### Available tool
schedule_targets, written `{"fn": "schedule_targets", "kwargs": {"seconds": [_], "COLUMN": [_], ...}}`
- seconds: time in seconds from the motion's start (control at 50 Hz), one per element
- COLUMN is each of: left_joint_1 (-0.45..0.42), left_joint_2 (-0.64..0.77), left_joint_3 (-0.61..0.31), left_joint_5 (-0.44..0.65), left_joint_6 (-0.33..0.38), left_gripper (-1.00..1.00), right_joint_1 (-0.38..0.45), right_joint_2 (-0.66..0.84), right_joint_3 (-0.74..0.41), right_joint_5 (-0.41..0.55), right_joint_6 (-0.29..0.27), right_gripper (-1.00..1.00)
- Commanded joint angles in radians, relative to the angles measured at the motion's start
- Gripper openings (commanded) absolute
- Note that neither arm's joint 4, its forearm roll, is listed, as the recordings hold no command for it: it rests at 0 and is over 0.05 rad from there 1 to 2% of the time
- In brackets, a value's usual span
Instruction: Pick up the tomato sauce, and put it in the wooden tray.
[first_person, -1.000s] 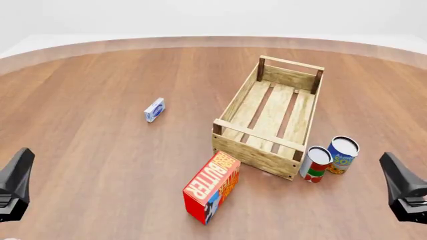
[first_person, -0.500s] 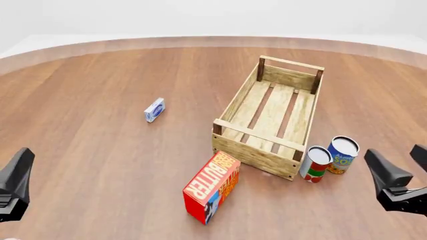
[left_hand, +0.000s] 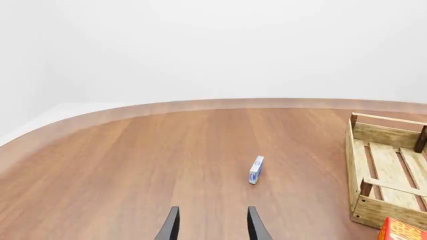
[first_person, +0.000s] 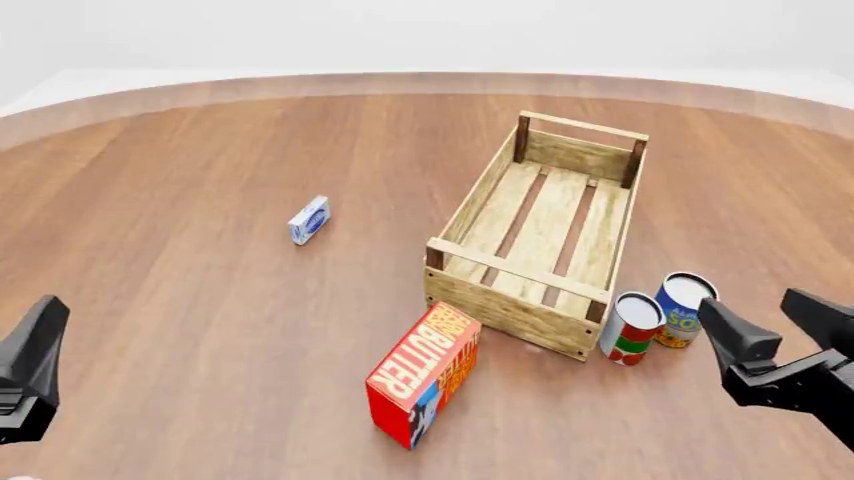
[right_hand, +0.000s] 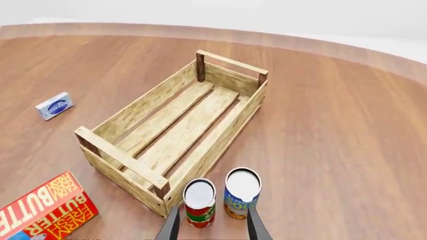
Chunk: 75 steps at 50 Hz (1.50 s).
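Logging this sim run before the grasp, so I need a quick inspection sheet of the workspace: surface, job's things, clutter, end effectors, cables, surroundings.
Surface: brown wooden table, curved far edge.
Job's things: tomato sauce upright, outside the near right corner of the wooden tray; nothing lies in the tray.
Clutter: blue-and-yellow can right beside the sauce; red butter box near the tray's front; small blue-white packet to the left.
End effectors: right end effector open, near the cans; left end effector open, holding nothing.
Cables: nothing seen.
Surroundings: plain white backdrop.

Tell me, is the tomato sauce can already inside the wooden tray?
No, the tomato sauce stands on the table just outside the tray, next to the blue can.
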Motion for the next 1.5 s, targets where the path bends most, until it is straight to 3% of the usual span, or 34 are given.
{"fn": "schedule_targets", "kwargs": {"seconds": [0.02,0.2,0.54,1.14,1.5], "left_joint_1": [0.0,0.0,0.0,0.0,0.0], "left_joint_2": [0.0,0.0,0.0,0.0,0.0], "left_joint_3": [0.0,0.0,0.0,0.0,0.0], "left_joint_5": [0.0,0.0,0.0,0.0,0.0], "left_joint_6": [0.0,0.0,0.0,0.0,0.0], "left_gripper": [1.0,1.0,1.0,1.0,1.0], "right_joint_1": [0.01,0.023,0.022,0.021,0.031], "right_joint_2": [0.086,0.165,0.212,0.408,0.576], "right_joint_3": [-0.006,-0.011,-0.014,-0.028,-0.025], "right_joint_5": [-0.046,-0.099,-0.116,-0.256,-0.402], "right_joint_6": [0.009,0.015,0.045,0.029,0.03], "right_gripper": [1.0,1.0,1.0,1.0,1.0]}}
